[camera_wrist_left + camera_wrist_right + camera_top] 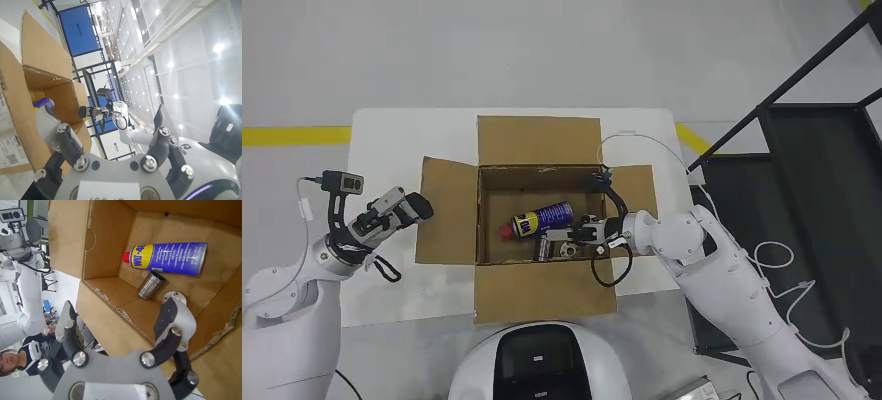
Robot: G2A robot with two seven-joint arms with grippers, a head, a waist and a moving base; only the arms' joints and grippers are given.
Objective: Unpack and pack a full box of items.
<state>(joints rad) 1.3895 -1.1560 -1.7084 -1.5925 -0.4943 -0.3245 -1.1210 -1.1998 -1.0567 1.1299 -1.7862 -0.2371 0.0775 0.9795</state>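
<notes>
Box (538,140) with three things inside, right end effector (118,306) held above it.
A can (539,220), a metal cylinder (151,285) and a flange (174,296) are seen on the box floor. Both end effectors are spread wide and nothing is grasped; the left one (407,205) is held beside the left flap, over the surface (392,140). Whether these are left to unpack or already repacked cannot be told; a pick seems likely next.
</notes>
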